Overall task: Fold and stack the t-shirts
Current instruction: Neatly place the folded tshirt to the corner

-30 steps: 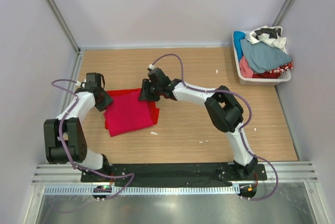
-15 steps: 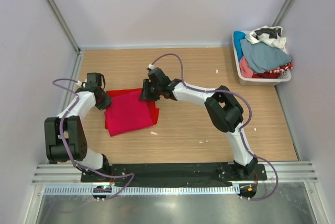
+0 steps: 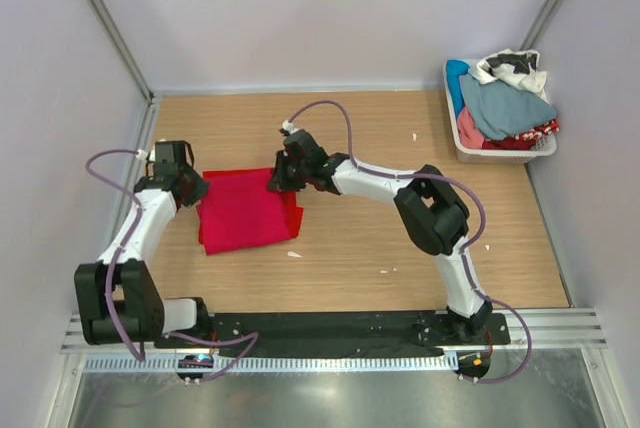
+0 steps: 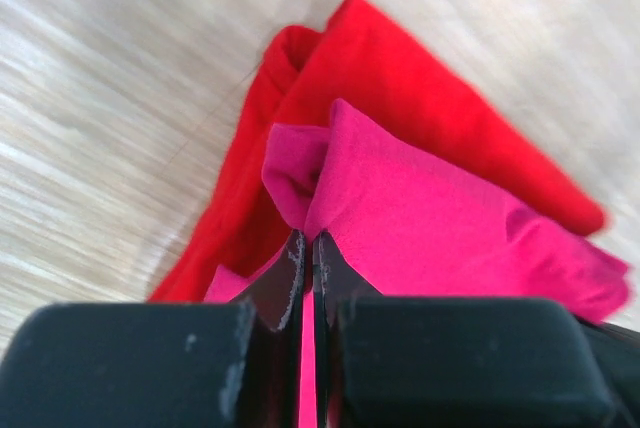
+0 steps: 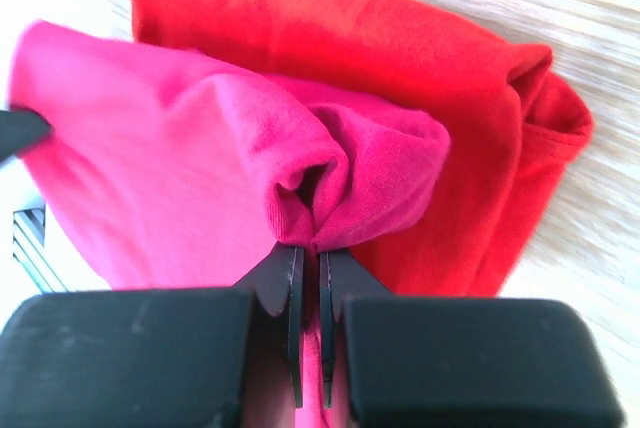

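Observation:
The raspberry-crimson t-shirt [image 3: 242,211] lies folded on top of the scarlet red t-shirt [image 3: 293,216], whose edge shows at the right. My left gripper [image 3: 197,191] is shut on the crimson shirt's far left corner [image 4: 300,173]. My right gripper [image 3: 276,184] is shut on its far right corner [image 5: 330,173]. In the wrist views the scarlet shirt [image 4: 400,88] [image 5: 460,148] lies under and beyond the crimson cloth.
A white basket [image 3: 503,150] piled with mixed clothes stands at the far right corner. Small white scraps [image 3: 293,254] lie on the wooden table. Walls close in on the left, back and right.
My left gripper has shut and risen a little, with the crimson shirt's outline much as before. My right gripper has barely moved.

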### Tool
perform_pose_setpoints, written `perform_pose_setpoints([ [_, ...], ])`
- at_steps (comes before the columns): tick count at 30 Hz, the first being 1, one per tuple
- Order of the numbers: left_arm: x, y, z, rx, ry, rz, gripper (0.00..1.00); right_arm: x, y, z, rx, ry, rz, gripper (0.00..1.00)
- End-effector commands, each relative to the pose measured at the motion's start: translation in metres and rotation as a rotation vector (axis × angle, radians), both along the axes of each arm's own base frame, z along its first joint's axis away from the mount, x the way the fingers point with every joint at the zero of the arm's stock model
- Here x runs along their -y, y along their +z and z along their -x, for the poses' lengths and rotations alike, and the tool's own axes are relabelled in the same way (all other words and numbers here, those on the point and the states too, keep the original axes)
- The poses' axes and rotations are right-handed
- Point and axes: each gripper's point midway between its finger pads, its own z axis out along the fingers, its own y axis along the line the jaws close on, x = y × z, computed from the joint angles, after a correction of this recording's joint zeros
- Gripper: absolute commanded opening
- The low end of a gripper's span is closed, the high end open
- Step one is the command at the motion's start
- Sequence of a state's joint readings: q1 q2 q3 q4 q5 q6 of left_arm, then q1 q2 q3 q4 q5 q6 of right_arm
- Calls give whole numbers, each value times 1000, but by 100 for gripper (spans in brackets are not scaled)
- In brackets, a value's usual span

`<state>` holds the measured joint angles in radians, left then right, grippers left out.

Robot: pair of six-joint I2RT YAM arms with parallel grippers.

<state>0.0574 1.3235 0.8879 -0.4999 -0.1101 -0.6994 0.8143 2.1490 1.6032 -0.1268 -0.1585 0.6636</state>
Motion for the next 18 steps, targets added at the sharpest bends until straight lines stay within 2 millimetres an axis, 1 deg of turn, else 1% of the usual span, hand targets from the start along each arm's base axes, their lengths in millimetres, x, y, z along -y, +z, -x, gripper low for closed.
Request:
perform_pose_setpoints([
  [1, -1, 46, -22, 179, -10, -14, 0, 1, 70, -12, 162, -26, -104, 1],
  [2, 1, 50, -24, 189, -18, -8, 0, 5, 65, -9, 156, -30, -98, 1],
  [3, 2, 52, -26, 194, -22, -2, 0, 6, 66, -9, 161, -35, -102, 1],
  [4, 3, 50, -28, 187, -24, 3, 0, 6, 76, -10, 188, -38, -131, 1],
  [5, 5, 52, -31, 192, -32, 12, 0, 7, 73, -8, 191, -32, -130, 1],
  [7, 6, 47, -35, 177, -41, 22, 0, 8, 73, -8, 194, -35, -123, 1],
  [9, 8, 50, -41, 189, -50, 25, 0, 10, 71, -9, 198, -42, -115, 1],
  [10, 8, 49, -44, 187, -53, 25, 0, 10, 69, -9, 191, -46, -112, 1],
  [11, 9, 53, -48, 201, -59, 26, 0, 11, 63, -8, 184, -50, -104, 1],
  [13, 10, 57, -54, 211, -67, 33, 0, 12, 59, -9, 178, -63, -111, 1],
  [14, 9, 57, -59, 209, -66, 30, 0, 13, 52, -7, 166, -65, -104, 1],
  [16, 9, 56, -68, 204, -74, 29, 0, 15, 46, -10, 163, -83, -92, 2],
  [17, 10, 46, -72, 182, -78, 36, 0, 16, 42, -11, 161, -93, -83, 1],
  [18, 12, 40, -76, 174, -87, 44, 0, 17, 41, -13, 166, -104, -80, 4],
])
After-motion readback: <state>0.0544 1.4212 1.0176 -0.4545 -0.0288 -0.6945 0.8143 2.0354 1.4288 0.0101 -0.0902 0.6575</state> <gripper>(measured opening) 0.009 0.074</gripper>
